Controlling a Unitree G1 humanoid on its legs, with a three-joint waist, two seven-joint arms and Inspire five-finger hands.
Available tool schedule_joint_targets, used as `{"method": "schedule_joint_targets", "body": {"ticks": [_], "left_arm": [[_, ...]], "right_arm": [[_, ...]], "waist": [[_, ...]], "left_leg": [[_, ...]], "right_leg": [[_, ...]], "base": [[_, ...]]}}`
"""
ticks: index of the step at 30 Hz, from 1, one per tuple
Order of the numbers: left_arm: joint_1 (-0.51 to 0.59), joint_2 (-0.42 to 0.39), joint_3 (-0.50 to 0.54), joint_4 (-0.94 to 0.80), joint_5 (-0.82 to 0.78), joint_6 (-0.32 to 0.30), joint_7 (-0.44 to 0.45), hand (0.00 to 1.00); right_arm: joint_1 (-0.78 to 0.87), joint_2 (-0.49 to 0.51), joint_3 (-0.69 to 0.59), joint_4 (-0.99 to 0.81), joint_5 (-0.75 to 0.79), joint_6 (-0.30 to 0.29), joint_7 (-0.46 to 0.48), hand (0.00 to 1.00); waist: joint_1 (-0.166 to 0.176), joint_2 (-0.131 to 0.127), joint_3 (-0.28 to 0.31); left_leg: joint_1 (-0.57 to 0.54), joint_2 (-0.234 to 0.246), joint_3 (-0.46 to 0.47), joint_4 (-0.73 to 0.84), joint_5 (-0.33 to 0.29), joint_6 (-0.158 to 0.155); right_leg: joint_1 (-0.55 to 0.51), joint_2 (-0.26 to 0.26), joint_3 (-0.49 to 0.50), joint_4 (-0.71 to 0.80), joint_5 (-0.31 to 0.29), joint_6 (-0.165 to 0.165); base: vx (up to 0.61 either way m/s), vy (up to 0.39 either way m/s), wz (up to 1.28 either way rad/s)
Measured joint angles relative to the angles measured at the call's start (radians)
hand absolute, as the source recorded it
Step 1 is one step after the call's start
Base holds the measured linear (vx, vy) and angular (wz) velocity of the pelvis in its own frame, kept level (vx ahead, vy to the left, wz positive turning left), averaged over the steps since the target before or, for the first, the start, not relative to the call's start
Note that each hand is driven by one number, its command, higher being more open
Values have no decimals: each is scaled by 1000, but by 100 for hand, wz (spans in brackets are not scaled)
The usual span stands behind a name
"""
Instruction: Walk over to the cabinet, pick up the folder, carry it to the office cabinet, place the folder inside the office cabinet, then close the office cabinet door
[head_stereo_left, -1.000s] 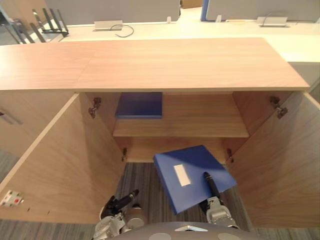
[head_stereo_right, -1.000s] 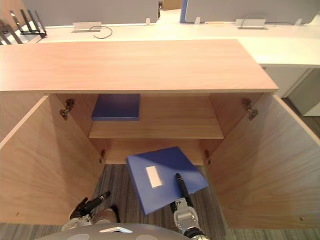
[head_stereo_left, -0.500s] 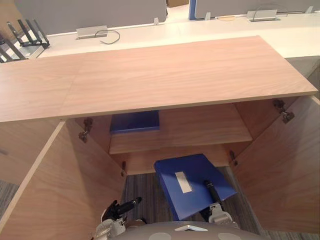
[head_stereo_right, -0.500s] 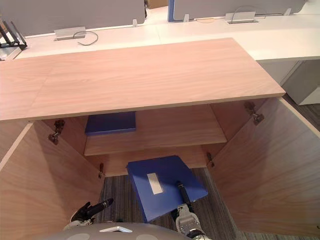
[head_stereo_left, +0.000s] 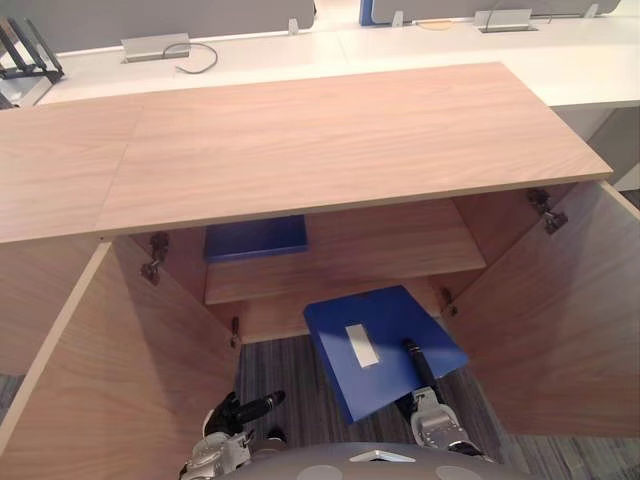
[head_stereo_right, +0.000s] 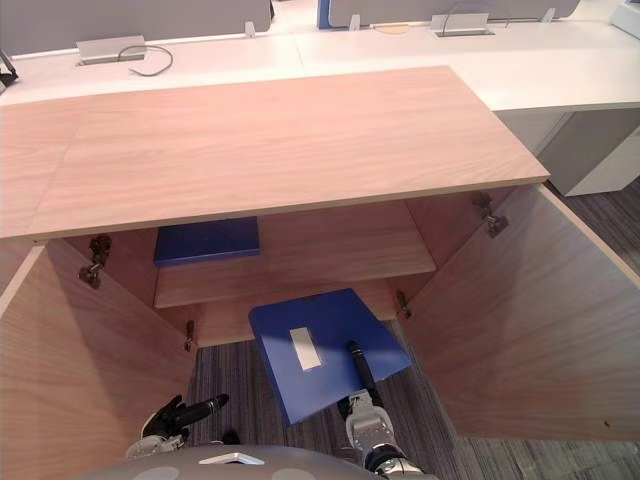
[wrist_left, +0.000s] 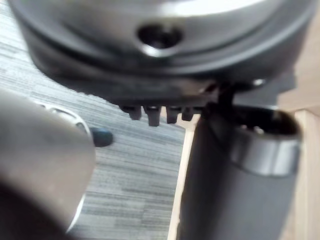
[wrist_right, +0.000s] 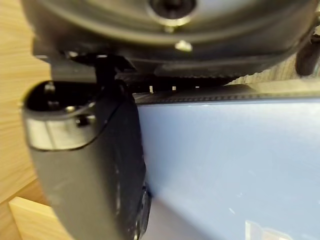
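Fingers of the right hand (head_stereo_left: 428, 408) are tucked under the blue folder (head_stereo_left: 370, 335) and the thumb (head_stereo_left: 418, 362) presses down on top, so they pinch it and hold it tilted over the grey floor (head_stereo_left: 285, 365), just in front of the open office cabinet (head_stereo_left: 320, 140), not inside. Both doors stand wide open, and another blue folder (head_stereo_left: 255, 238) lies flat on the shelf (head_stereo_left: 390, 250) at the back left. Low down by the left door (head_stereo_left: 120, 370), the left hand (head_stereo_left: 228, 420) holds nothing and its fingers (head_stereo_left: 258, 404) look loose.
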Motion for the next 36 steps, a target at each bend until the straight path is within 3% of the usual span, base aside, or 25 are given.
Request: {"method": "schedule_joint_targets", "body": {"ticks": [4, 7, 12, 18, 23, 24, 26, 29, 33, 36], "left_arm": [[1, 5, 16, -12, 12, -1, -3, 100], [0, 13, 44, -21, 20, -2, -3, 100], [7, 20, 46, -29, 62, 0, -7, 100], [66, 72, 45, -26, 171, 6, -18, 100], [90, 71, 34, -35, 170, 1, -29, 100], [87, 68, 22, -48, 170, -2, -31, 100], [76, 65, 17, -74, 161, -22, -33, 100], [42, 28, 16, -131, 116, -40, -32, 100], [42, 19, 18, -195, 72, -40, -22, 100], [42, 6, 25, -235, 42, -40, -22, 100]], "right_arm": [[36, -11, 48, -195, -4, -8, 15, 0], [36, 0, 49, -346, -43, -27, 21, 0], [36, -46, 8, -542, -133, -68, 46, 0], [32, -74, -52, -610, -255, -97, 46, 0], [-9, -98, -61, -595, -272, -96, 36, 0], [-53, -111, -64, -585, -272, -96, 33, 0], [-162, -125, -89, -553, -264, -97, 20, 0], [-328, -155, -131, -567, -196, -115, -16, 0], [-443, -147, -130, -652, -81, -142, -41, 0], [-509, -148, -133, -681, -28, -148, -87, 0]], "waist": [[-3, -17, 11], [-3, -35, 21], [-11, -18, 22], [-12, -35, 24], [6, -14, 35], [9, 3, 57], [11, 21, 112], [36, 92, 194], [52, 99, 222], [69, 92, 244]], "left_leg": [[-12, -17, -7, -71, 57, -5], [-30, -31, -16, -76, 74, -9], [-58, -30, -85, -77, 77, -12], [-84, -36, -104, -72, 76, -13], [-84, -26, -113, -71, 77, -10], [-88, -18, -112, -55, 67, -7], [-172, -1, -118, 114, -15, 5], [-317, 41, -136, 374, -116, 26], [-458, 60, -136, 578, -213, 32], [-521, 61, -136, 698, -278, 38]], "right_leg": [[-1, -2, -39, -81, -4, -6], [1, -11, -60, -122, -40, -12], [-1, -1, -82, -125, -54, 1], [1, 9, -72, -157, -39, 7], [5, 20, -70, -156, -13, 2], [3, 25, -69, -153, 5, -1], [-21, 24, -65, -121, 14, -4], [-126, 22, -42, 40, -17, -10], [-305, -19, -14, 321, -141, -10], [-373, -47, 8, 447, -221, 4]], "base": [[-113, -50, -2], [-172, -62, 3], [-122, -26, 20], [57, -5, 8], [115, -29, -2], [19, 15, -8], [-38, 36, -7], [-123, 93, -6], [-133, 61, -3], [-128, 43, -1]]}}
